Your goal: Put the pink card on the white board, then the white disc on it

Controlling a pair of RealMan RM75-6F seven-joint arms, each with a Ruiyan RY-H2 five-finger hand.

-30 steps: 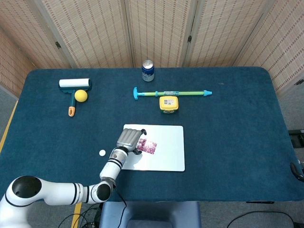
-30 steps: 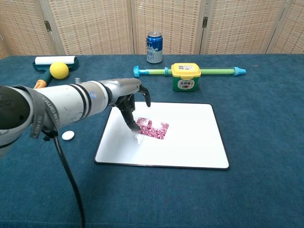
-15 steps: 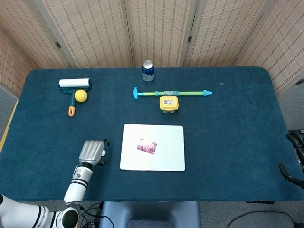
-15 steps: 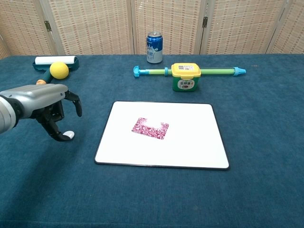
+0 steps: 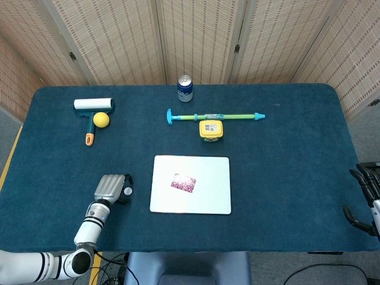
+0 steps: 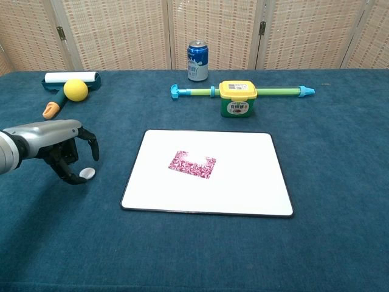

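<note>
The left hand [image 6: 58, 149] is seen at the near left of the table [image 6: 340, 158], fingers curled down around the white disc [image 6: 87, 173], whether gripping it cannot be told. Right of them, the pink card [image 6: 192, 164] lies on the white board [image 6: 243, 182]. The right hand [image 5: 369, 199] shows only partly at the right edge, its state unclear.

- Ahead of you, the table [image 5: 285, 178] is covered edge to edge in dark teal blue cloth.
- Far beyond your left hand [image 5: 111, 189], along the table's back edge, stands a folding screen [image 5: 196, 35] of tan woven panels in pale frames with small dark hinges.
- More woven panels [image 5: 15, 77] angle in past that hand's outer side.
- Grey floor [image 5: 9, 133] shows there.
- Lighting is even and soft.
</note>
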